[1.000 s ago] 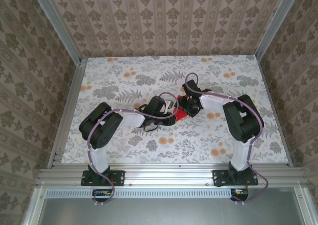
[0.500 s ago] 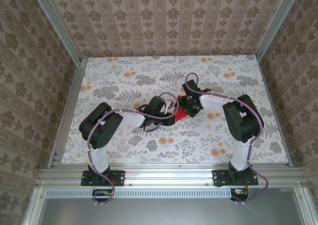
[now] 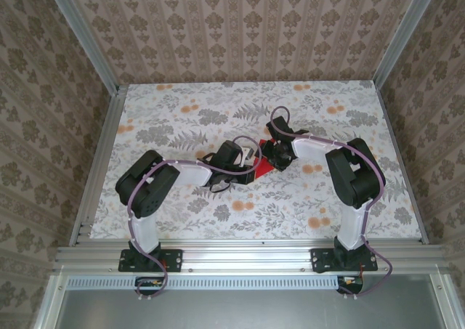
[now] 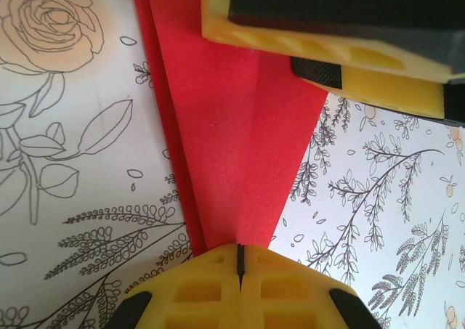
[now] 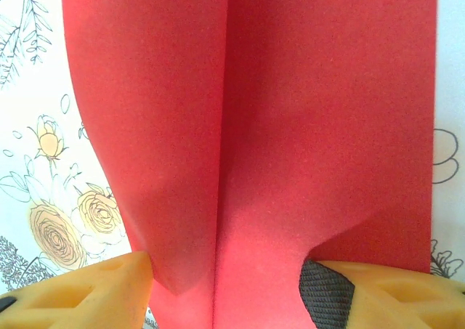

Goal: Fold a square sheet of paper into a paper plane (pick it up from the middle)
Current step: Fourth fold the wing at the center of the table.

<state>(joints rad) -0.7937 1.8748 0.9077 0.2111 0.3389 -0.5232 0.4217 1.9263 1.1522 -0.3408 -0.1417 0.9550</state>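
Note:
The red sheet of paper [image 3: 266, 167] lies mid-table, folded into a narrow pointed shape with a centre crease [image 4: 247, 126]. My left gripper [image 4: 240, 260] is shut on its pointed tip, and the paper fans out away from the jaws. In the top view the left gripper [image 3: 252, 171] sits at the paper's left end. My right gripper [image 3: 275, 157] is at the far end, and its yellow fingers [image 4: 327, 20] rest on the paper. In the right wrist view the right gripper [image 5: 225, 293] stands open, its fingers either side of the creased paper [image 5: 290, 111].
The floral tabletop [image 3: 182, 118] stretches all round the two arms. Aluminium rails [image 3: 98, 162] edge the left, right and near sides, with patterned walls behind them. Both arms reach inward and meet at the table's centre.
The left gripper's jaws have closed fully onto the paper's tip. Neither arm has visibly shifted, and the right gripper keeps the same width.

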